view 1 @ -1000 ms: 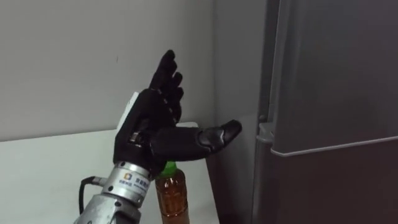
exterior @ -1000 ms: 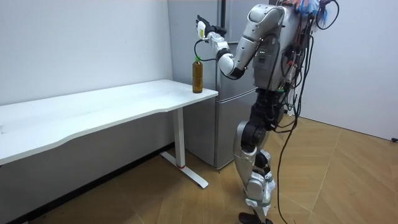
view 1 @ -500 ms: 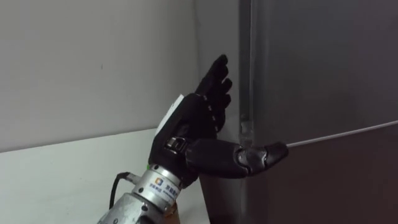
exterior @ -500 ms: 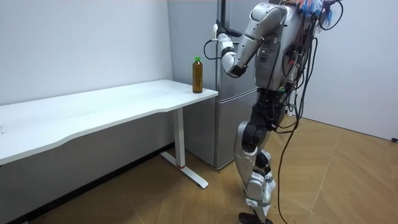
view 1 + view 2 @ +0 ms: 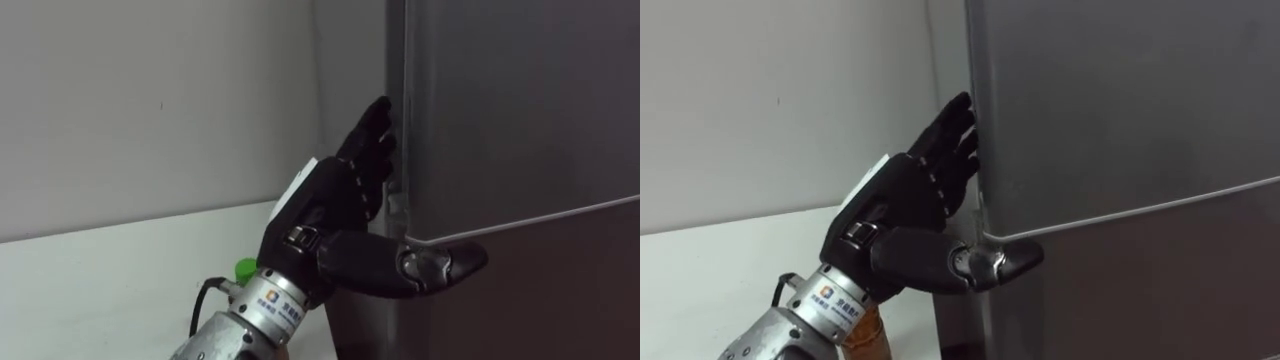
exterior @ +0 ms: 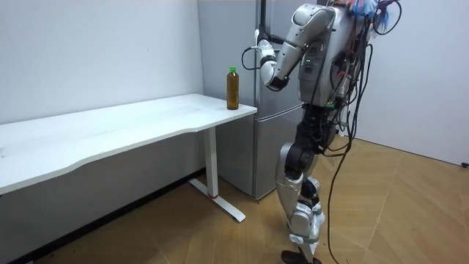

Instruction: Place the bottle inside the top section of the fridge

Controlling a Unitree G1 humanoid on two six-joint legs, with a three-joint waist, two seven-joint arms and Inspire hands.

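At the left edge of the fridge [image 5: 520,110], the left robot hand [image 5: 335,205] is raised and open. Its straight fingers lie along the upper door's side and its thumb stretches across the front at the seam. Over on the table [image 6: 132,128] corner the bottle [image 6: 232,88] stands upright, apart from the hand.

Table: we see a long white table [image 6: 132,132] on white legs against a pale wall.
On the table: one bottle [image 6: 233,88] of amber liquid with a green cap, upright at the end nearest the fridge [image 6: 242,154].
Floor: a wooden floor [image 6: 381,213] bears the table and the fridge.
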